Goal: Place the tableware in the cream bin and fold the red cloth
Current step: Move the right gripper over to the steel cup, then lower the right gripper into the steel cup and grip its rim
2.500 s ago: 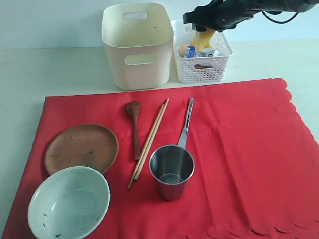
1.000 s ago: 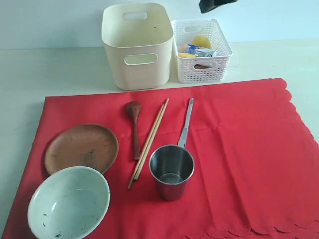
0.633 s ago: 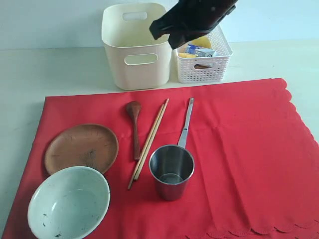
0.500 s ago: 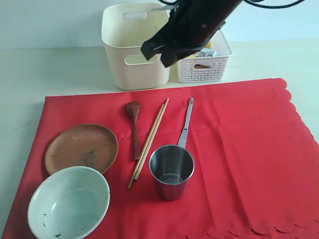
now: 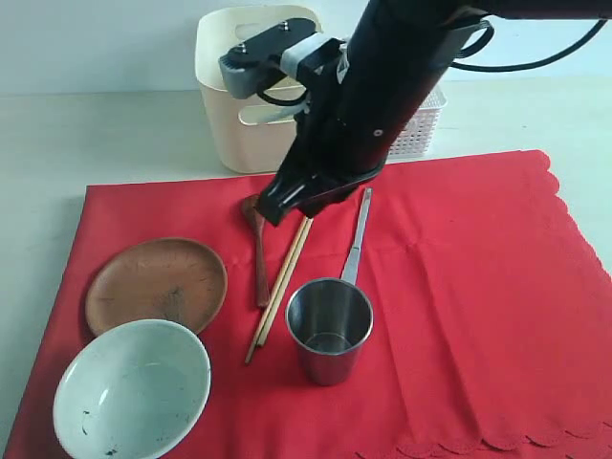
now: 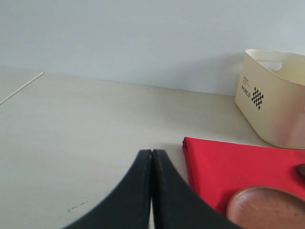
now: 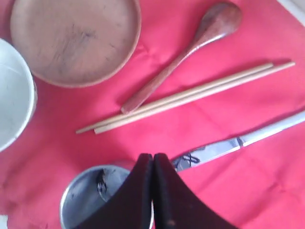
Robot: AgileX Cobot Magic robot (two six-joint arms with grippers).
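Observation:
The red cloth point(image 5: 459, 287) lies flat with the tableware on its left half: a wooden plate point(image 5: 156, 284), a pale bowl point(image 5: 131, 389), a dark spoon point(image 5: 260, 263), chopsticks point(image 5: 277, 296), a steel cup point(image 5: 329, 330) and a table knife. My right gripper point(image 5: 275, 208) hangs shut and empty just above the spoon's bowl and the chopsticks' far ends. In its wrist view the right gripper point(image 7: 153, 156) points over the cup point(image 7: 90, 200). The cream bin point(image 5: 234, 124) stands behind the cloth. My left gripper point(image 6: 151, 152) is shut over bare table beside the cloth's corner point(image 6: 238, 162).
A white lattice basket point(image 5: 421, 134) stands right of the cream bin, mostly hidden by my right arm point(image 5: 382, 86). The cloth's right half, ending in a scalloped edge point(image 5: 559, 191), carries nothing. Pale table surrounds the cloth.
My right arm has swung down and to the left, from above the white basket to just over the spoon and chopsticks. Its jaws have closed. Nothing on the cloth moved.

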